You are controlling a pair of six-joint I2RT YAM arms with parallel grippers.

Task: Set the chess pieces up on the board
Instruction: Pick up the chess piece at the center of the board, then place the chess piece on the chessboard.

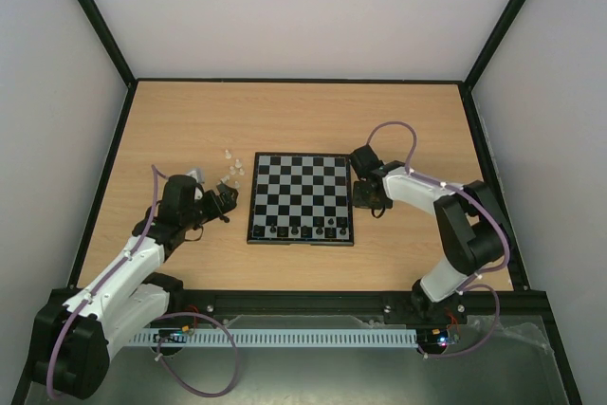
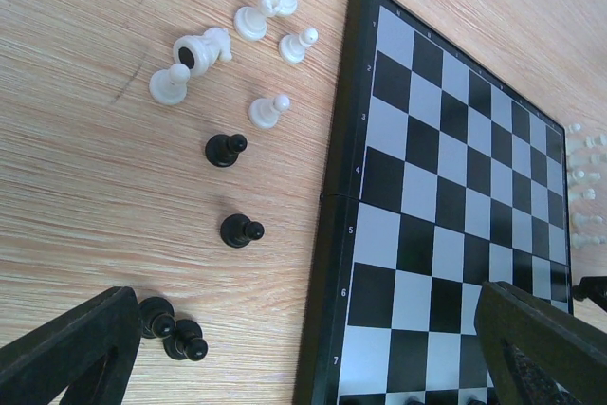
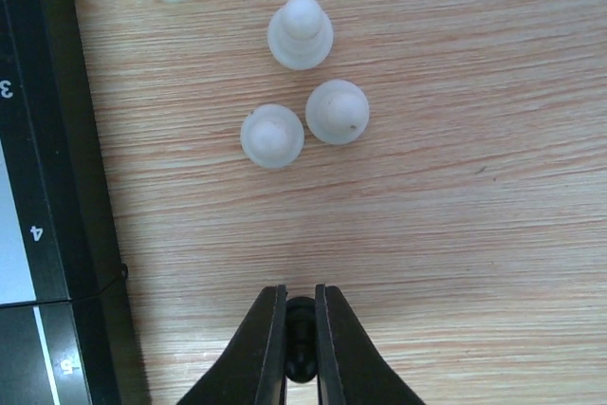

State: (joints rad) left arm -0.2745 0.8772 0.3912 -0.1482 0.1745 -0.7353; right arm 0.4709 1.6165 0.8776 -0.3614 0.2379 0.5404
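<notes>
The board [image 1: 302, 187] lies mid-table, with several black pieces [image 1: 296, 230] standing on its nearest row. My right gripper [image 3: 301, 329] is shut on a small black piece [image 3: 301, 315], low over the wood just right of the board's rim [image 3: 38, 187]. Three whitish pieces [image 3: 271, 135] stand close ahead of it. My left gripper [image 2: 308, 358] is open over the board's left edge [image 2: 332, 234], with nothing between its fingers [image 2: 76, 353]. Black pieces [image 2: 241, 230] and whitish pieces [image 2: 268, 109] are scattered on the wood left of the board.
Two black pieces [image 2: 185, 341] stand right beside my left gripper's left finger. A further row of whitish pieces [image 2: 586, 177] lies beyond the board's far side in the left wrist view. Black frame rails [image 1: 114, 158] border the table.
</notes>
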